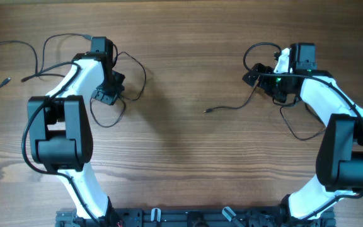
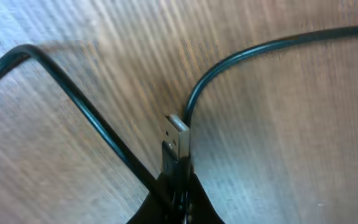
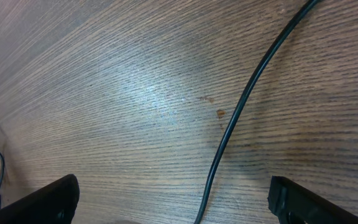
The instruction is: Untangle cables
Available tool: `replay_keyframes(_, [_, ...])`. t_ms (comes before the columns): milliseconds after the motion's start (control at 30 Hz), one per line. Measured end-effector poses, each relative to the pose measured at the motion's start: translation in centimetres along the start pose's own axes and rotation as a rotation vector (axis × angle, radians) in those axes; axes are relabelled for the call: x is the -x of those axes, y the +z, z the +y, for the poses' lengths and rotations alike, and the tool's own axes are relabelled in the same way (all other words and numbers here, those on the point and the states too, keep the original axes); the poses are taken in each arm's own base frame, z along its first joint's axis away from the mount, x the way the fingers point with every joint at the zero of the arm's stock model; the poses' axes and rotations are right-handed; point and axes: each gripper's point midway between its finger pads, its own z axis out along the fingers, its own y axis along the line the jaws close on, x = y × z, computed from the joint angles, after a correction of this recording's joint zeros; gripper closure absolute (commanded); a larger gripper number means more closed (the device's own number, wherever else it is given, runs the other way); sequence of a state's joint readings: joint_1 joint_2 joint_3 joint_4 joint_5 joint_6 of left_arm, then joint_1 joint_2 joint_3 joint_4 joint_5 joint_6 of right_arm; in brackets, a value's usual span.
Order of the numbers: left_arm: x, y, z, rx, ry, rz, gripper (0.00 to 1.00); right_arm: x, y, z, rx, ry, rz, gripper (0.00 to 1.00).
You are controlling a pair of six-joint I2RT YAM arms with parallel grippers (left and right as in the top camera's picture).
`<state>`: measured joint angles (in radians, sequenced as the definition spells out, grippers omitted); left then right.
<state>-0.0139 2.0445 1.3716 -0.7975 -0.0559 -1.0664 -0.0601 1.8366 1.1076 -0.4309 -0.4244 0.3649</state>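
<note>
Cables (image 1: 230,106): thin black strands lying loose on the wooden counter (image 1: 181,164), in two groups well apart, one at the left and one at the right.
Left group: long strands trail off toward the far left edge, and loops curve round the left pincer (image 1: 108,94) on its right and near sides.
Right group: one loop bends along the near side of the right pincer, and a single strand runs left toward the middle and ends in a small tip.
Left pincer, wrist view (image 2: 179,199): closed tight on the base of a flat metal plug (image 2: 178,134). That plug's cable (image 2: 260,50) arcs away to the right, and a second strand crosses on the left.
Right pincer, wrist view (image 3: 182,208): spread wide and holding nothing. One strand (image 3: 241,106) lies on the wood between its fingers.
</note>
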Motion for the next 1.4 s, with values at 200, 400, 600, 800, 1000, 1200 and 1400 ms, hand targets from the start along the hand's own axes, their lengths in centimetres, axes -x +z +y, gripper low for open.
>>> replay_keyframes(200, [2.0, -4.2, 2.6, 0.018, -0.007, -0.014, 0.96, 0.0, 0.0, 0.0, -0.001, 0.001, 0.002, 0.00])
replay_keyframes(400, [7.3, -14.8, 8.2, -0.039, -0.146, -0.178, 0.96, -0.1, 0.0, 0.0, -0.001, 0.002, 0.002, 0.00])
replay_keyframes(600, [11.6, -15.7, 16.8, 0.104, -0.338, -0.208, 0.96, -0.1, 0.0, 0.0, -0.001, 0.001, 0.002, 0.00])
replay_keyframes(800, [17.1, -16.2, 26.7, 0.145, -0.661, -0.265, 0.96, -0.1, 0.0, 0.0, -0.001, 0.001, 0.002, 0.00])
replay_keyframes(1000, [23.3, -17.6, 32.1, 0.003, -0.850, -0.435, 0.96, -0.1, 0.0, 0.0, -0.001, 0.001, 0.003, 0.00])
replay_keyframes(1200, [26.3, -15.9, 32.3, -0.062, -0.861, -0.462, 0.96, -0.1, 0.0, 0.0, -0.001, 0.001, 0.003, 0.00])
replay_keyframes(1400, [27.9, -9.5, 32.4, -0.028, -0.860, -0.381, 0.95, -0.1, 0.0, 0.0, -0.001, 0.001, 0.003, 0.00])
